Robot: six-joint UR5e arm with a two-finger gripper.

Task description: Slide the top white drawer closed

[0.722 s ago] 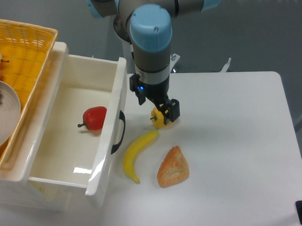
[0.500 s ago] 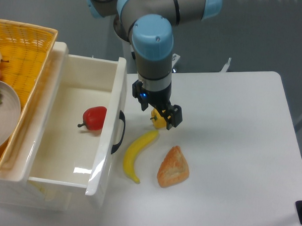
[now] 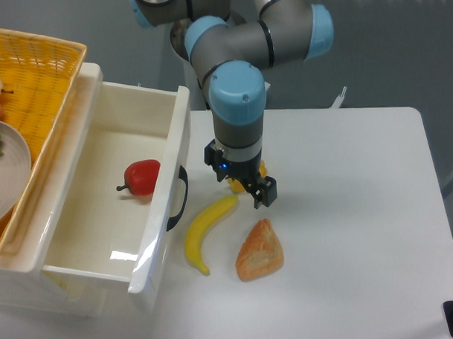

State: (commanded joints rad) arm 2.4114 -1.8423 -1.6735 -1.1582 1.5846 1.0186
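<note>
Top white drawer (image 3: pixel 98 210) pulled wide open at the left of the table (image 3: pixel 359 219), black handle (image 3: pixel 179 197) facing right, red pepper (image 3: pixel 141 177) lying inside. Just right of it, banana (image 3: pixel 206 232) and bread (image 3: pixel 260 250). Further back, gripper (image 3: pixel 248 187) low over something yellow (image 3: pixel 235 186); fingers spread. Wicker basket (image 3: pixel 36 81) left of the drawer.

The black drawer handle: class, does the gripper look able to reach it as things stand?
Probably yes. The gripper hangs just right of the top white drawer, and bare table lies between it and the black handle; the banana sits lower, off that line.
</note>
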